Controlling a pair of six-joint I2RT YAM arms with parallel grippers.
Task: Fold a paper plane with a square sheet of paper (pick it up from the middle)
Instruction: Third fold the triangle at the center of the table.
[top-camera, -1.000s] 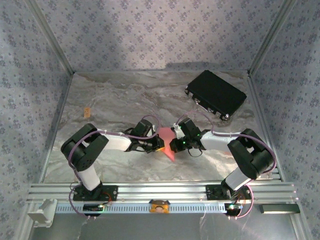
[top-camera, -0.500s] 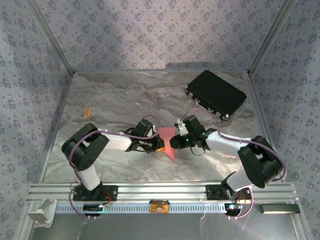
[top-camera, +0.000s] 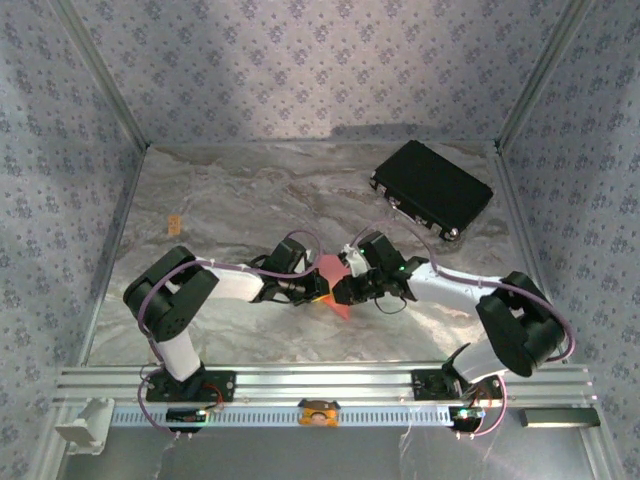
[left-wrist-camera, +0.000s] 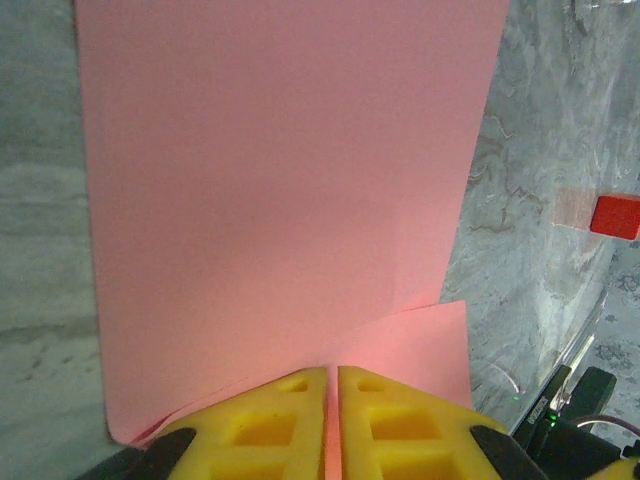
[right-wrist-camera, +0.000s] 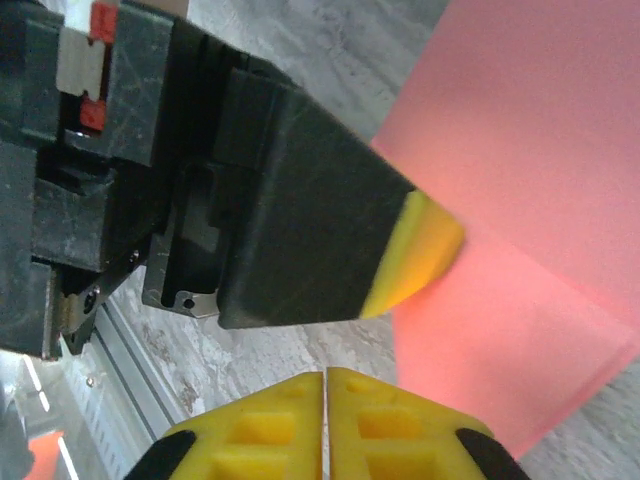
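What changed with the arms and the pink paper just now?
The elbow of the right arm swung outward to the right; the right hand stayed beside the square sheet of paper, shut. The left hand kept its grip on the sheet, and the black case did not move.

Paper (left-wrist-camera: 280, 200) is seen plain salmon-pink; desk (top-camera: 230, 200) grey-marbled; case (top-camera: 432, 187) blk; left end effector (left-wrist-camera: 332, 378) padded yellow; walls (top-camera: 300, 70) floral-patterned.

From above, the left gripper (top-camera: 322, 291) and right gripper (top-camera: 343, 292) cover most of the pink paper (top-camera: 330, 269). At the left wrist, its far edge is cut off and yellow pads (left-wrist-camera: 265, 425) hide its near edge. The orange speck (top-camera: 174, 222) far left is too small to identify.
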